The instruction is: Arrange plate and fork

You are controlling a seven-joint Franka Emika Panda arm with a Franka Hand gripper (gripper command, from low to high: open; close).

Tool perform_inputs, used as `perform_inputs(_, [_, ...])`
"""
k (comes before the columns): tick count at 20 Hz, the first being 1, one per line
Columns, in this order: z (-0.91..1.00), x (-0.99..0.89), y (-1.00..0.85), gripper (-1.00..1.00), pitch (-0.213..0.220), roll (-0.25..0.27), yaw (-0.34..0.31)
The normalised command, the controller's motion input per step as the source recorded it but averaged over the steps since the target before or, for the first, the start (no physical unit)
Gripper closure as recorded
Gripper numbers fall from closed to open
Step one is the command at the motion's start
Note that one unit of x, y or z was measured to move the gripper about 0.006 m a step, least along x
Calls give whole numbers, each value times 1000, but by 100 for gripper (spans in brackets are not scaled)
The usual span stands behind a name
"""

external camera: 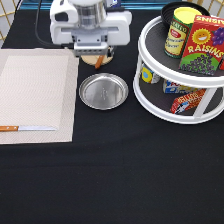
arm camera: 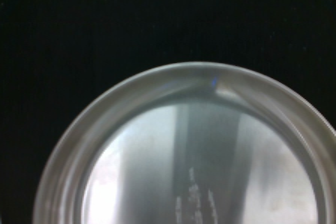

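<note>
The shiny silver plate [external camera: 103, 91] lies on the black tablecloth in the middle of the exterior view, and its rim and flat centre fill the wrist view [arm camera: 195, 165]. My gripper [external camera: 95, 54] is raised at the exterior view's top, just beyond the plate, right over a tan wooden disc [external camera: 90, 60]. A short brown-orange piece, the fork's handle [external camera: 99, 61], shows on the disc under the hand. The fork's tines are hidden by the hand.
A beige placemat [external camera: 35, 95] lies at the exterior view's left, with a wooden-handled knife [external camera: 27, 128] near its bottom edge. A white two-tier turntable [external camera: 150, 100] at the right holds a can [external camera: 179, 30], a raisins box [external camera: 204, 45] and packets.
</note>
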Motion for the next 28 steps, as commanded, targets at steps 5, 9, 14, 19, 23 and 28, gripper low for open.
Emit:
perform_inputs(5, [-479,323,37,-100,31,95,0])
perform_inputs(9, [-421,282,105,-100,36,111,0])
perform_inputs(14, [-345,277,26,-100,27,150,0])
perform_inputs(19, [-283,232,-125,-100,40,216,0])
perform_inputs(23, [-234,173,-319,-100,60,230,0])
perform_inputs(28, [-31,274,-303,-100,95,149,0])
